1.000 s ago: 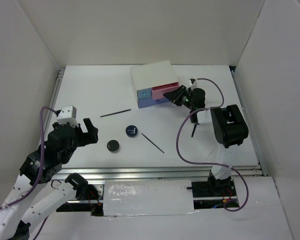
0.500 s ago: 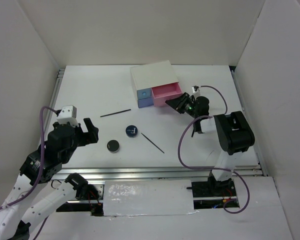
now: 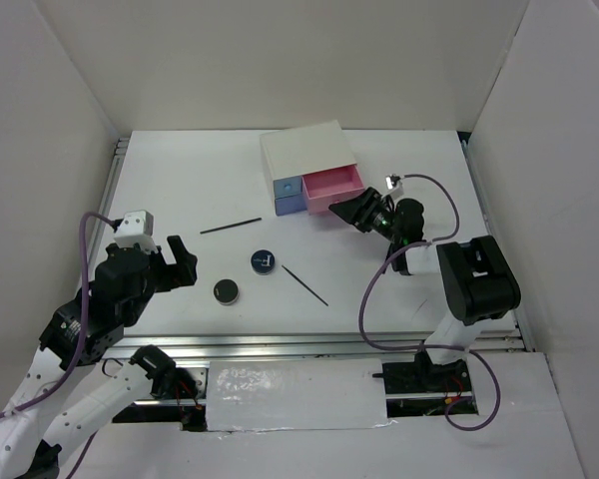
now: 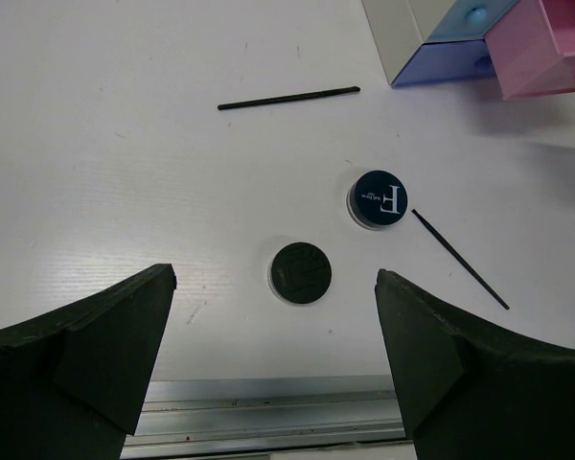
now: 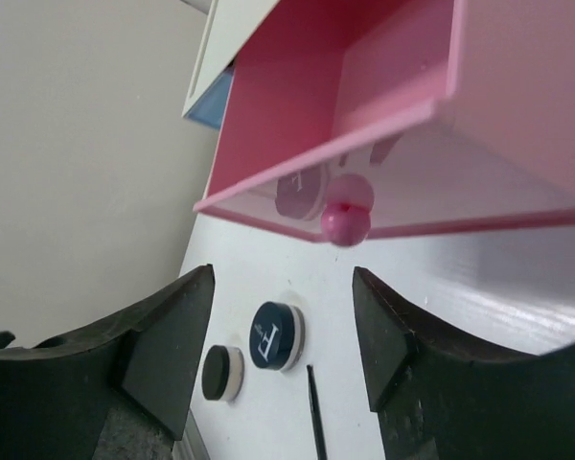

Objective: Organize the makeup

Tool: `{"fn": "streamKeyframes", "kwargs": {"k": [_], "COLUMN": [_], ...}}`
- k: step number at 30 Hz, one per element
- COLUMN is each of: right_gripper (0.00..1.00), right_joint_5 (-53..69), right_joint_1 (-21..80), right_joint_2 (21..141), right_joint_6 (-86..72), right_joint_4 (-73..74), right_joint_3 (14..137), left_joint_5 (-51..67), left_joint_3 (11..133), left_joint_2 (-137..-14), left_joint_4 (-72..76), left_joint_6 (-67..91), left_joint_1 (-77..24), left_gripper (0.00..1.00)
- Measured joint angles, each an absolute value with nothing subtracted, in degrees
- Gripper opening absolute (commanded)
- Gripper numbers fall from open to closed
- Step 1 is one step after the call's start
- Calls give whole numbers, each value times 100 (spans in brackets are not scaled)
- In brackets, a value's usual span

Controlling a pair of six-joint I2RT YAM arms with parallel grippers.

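Note:
Two round black compacts lie mid-table: one with a white mark and a plain one. Two thin black sticks lie near them, one at the back left and one to the right. The left wrist view shows the plain compact, the marked compact and both sticks. My left gripper is open and empty, left of the compacts. My right gripper is open and empty, just in front of the pulled-out pink drawer and its knob.
The white box stands at the back centre, with its blue drawer shut beside the pink one. A round shape is reflected in the pink drawer's front. White walls close in the table on three sides.
My right gripper has pulled the pink drawer out toward the front right, let go of its knob and backed off a little. The left arm and the makeup have not moved.

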State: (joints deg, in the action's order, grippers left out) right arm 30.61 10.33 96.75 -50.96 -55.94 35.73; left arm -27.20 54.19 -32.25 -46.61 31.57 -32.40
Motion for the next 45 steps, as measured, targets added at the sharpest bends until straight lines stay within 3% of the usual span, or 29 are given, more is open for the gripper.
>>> {"fn": "streamKeyframes", "kwargs": {"k": [4, 8, 12, 15, 19, 24, 31, 45], "right_gripper": [73, 100, 100, 100, 100, 100, 100, 100], "right_joint_5": [3153, 3146, 2558, 1619, 412, -1063, -1914, -1671], "right_joint_1": [1035, 1201, 2274, 3594, 5070, 6147, 6539, 6626], "right_joint_2": [9378, 8674, 7850, 7806, 8552, 10040, 11657, 11749], "right_joint_6": [-5113, -5002, -4379, -3778, -3225, -2987, -2851, -2733], "right_joint_4": [-5634, -5317, -3944, -2344, -620, 1017, 2556, 2661], "right_joint_3": [3197, 2759, 3030, 4071, 5813, 7321, 8744, 8895], "left_joint_5": [-2722, -2773, -2926, -3153, -3474, -3734, -3730, -3605], "left_joint_3": [5419, 5419, 5419, 5419, 5419, 5419, 5419, 5419], "left_joint_2": [-3227, -3227, -3227, -3234, -3208, -2958, -3116, -3201], "left_joint_4": [-4663, -4670, -4700, -4790, -4939, -5022, -5017, -4971], "left_joint_6": [3157, 3168, 3210, 3356, 3597, 3769, 3771, 3743], "left_joint_1": [-3236, -3221, -3173, -3092, -2904, -2818, -2810, -2799], "left_gripper": [99, 100, 99, 100, 99, 99, 99, 99]}}
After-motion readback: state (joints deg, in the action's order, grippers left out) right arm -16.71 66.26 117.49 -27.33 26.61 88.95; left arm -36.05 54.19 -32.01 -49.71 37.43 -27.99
